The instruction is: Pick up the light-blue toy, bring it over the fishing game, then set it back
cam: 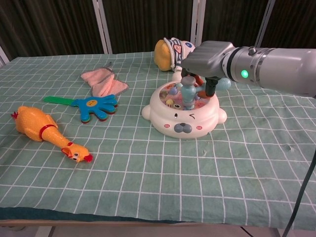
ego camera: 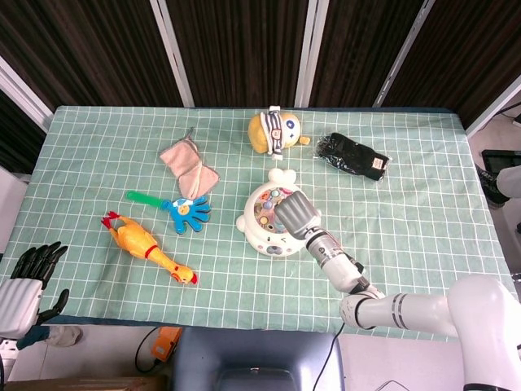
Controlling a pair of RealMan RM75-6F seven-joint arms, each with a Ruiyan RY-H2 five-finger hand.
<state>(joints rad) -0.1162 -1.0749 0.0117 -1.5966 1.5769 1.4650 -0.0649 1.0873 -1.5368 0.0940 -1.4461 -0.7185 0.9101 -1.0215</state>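
The light-blue toy (cam: pixel 188 92), a small mallet-shaped piece with a rounded end (cam: pixel 223 83), hangs just above the fishing game (cam: pixel 182 127). My right hand (cam: pixel 207 58) grips it from above. Seen from the head camera, that hand (ego camera: pixel 297 215) covers the right half of the white round fishing game (ego camera: pixel 257 235), and the toy is hidden beneath it. My left hand (ego camera: pixel 31 273) hangs off the table's front left corner, its fingers apart and holding nothing.
A yellow rubber chicken (ego camera: pixel 146 247) and a blue hand-shaped clapper (ego camera: pixel 186 212) lie left of the game. A pink cloth (ego camera: pixel 189 167), a striped plush toy (ego camera: pixel 275 130) and a black glove (ego camera: pixel 352 156) lie further back.
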